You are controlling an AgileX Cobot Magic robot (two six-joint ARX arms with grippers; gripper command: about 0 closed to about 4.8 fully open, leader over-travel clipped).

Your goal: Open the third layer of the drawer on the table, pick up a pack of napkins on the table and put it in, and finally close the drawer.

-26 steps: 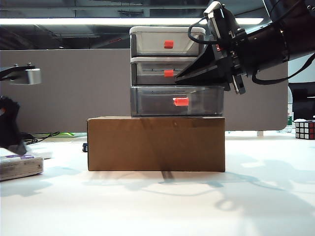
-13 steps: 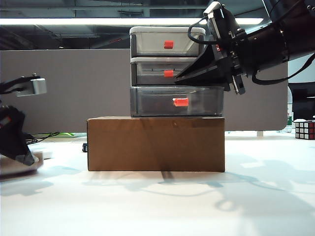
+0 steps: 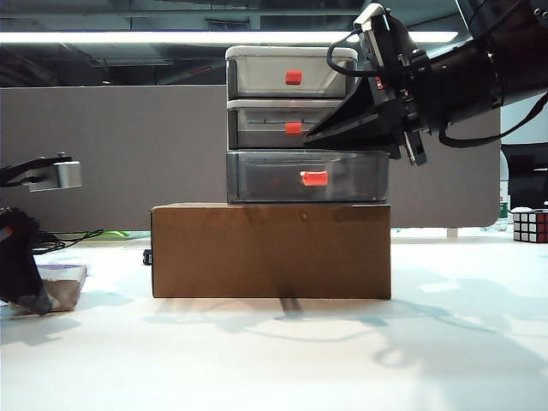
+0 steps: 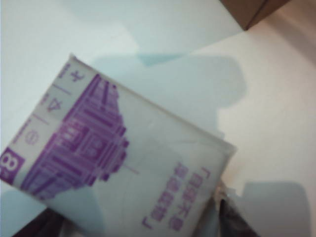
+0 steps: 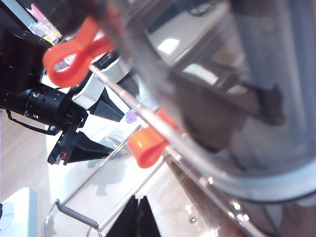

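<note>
The drawer [image 3: 291, 103] stands on a brown cardboard box, and its third layer [image 3: 265, 175] juts forward with its red-orange handle [image 3: 315, 177] facing me. My right gripper [image 3: 310, 134] hangs shut just above that drawer, at the second tier; the right wrist view shows its fingers [image 5: 140, 210] pressed together over the smoky plastic. At the far left the pack of napkins [image 3: 67, 281] lies on the table [image 3: 274, 360]. My left gripper [image 3: 30, 295] is down on it, open; its dark fingers [image 4: 232, 217] straddle the white, purple-printed pack [image 4: 123, 158].
The cardboard box [image 3: 271, 250] fills the middle of the table. A Rubik's cube [image 3: 530, 225] sits at the far right edge. A grey partition [image 3: 128, 145] closes off the back. A box corner [image 4: 252, 10] shows in the left wrist view.
The left arm has come down and slightly right over the pack, which is now partly hidden behind its gripper. The right arm and the drawers have not moved.
</note>
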